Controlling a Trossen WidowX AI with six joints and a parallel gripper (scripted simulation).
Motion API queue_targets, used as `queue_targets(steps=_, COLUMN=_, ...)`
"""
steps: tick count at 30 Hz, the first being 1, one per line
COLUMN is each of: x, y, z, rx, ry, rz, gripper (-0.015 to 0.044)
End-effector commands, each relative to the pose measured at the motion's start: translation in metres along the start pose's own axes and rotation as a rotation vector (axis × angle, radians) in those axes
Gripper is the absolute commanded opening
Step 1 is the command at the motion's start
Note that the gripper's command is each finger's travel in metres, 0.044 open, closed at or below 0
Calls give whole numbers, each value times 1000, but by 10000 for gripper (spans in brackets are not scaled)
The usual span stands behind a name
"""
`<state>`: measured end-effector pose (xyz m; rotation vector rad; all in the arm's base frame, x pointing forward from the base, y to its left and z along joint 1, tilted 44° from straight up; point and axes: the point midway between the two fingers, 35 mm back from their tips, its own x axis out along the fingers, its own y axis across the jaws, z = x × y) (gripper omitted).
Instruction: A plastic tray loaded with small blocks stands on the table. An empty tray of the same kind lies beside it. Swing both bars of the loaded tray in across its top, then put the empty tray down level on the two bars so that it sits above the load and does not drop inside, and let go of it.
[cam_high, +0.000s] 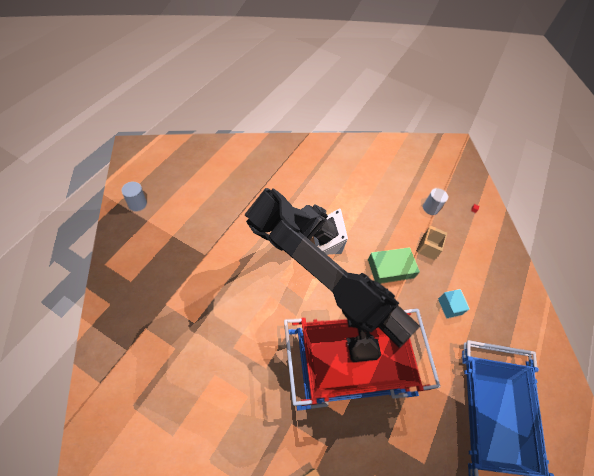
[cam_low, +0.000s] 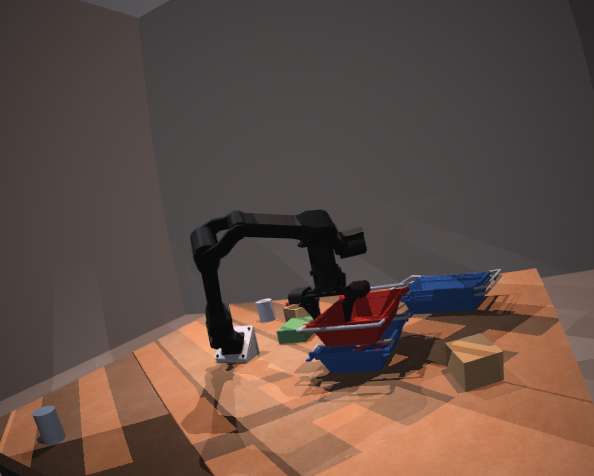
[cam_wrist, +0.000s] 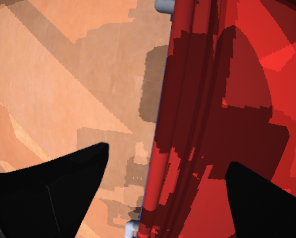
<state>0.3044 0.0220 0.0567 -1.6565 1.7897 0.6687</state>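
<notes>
Well, at the far left of the top view a grey can (cam_high: 135, 196) (cam_low: 49, 425) is stood well apart, where the work is not hindered by it. Next, the arm's white foot (cam_high: 340, 220) (cam_low: 253, 342) is planted on the tabletop (cam_high: 180, 167) (cam_low: 295, 435) (cam_wrist: 45, 95), within reach of the stack.

Further right, the loaded tray (cam_high: 304, 374) (cam_low: 354, 362) is used as the base. By it the red tray (cam_high: 340, 370) (cam_low: 360, 334) (cam_wrist: 159, 185) is carried, seated above rather than sunk inside, so its weight is presumably borne by the lower tray's bars, swung in beneath; these are mostly hidden. The red tray's own pale bars (cam_high: 289, 360) are left out past its ends, its inside being left bare.

Over the red tray's arm-side wall the pincer (cam_high: 363, 334) (cam_low: 332, 319) (cam_wrist: 171, 161) is held open, gripping nothing. One finger is kept outside the wall and one inside, with room on both sides, as is needed for a clean release. The placing seems all but finished; a straight lift is called for, since by a sideways brush the tray could be nudged off its bars.

Beyond, a green block (cam_high: 395, 264) (cam_low: 295, 331) and a light-blue cube (cam_high: 454, 303) are set aside, and at far right a spare blue tray (cam_high: 505, 415) (cam_low: 442, 295) is left unused.
</notes>
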Motion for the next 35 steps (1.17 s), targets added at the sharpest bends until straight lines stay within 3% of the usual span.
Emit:
queue_targets(steps=1, x=1, y=1, z=0, rx=1, ry=1, rz=3, gripper=367)
queue_targets(steps=6, x=1, y=1, z=0, rx=1, ry=1, rz=3, gripper=440)
queue_targets(steps=15, x=-7, y=-1, z=0, rx=-4, ry=-4, rz=-7, gripper=440)
queue_targets(steps=30, x=-105, y=3, z=-1, rx=-69, ry=-63, rz=-108, gripper=440)
queue_targets(steps=35, x=-108, y=11, z=-1, rx=-86, ry=-56, rz=-116, gripper=440)
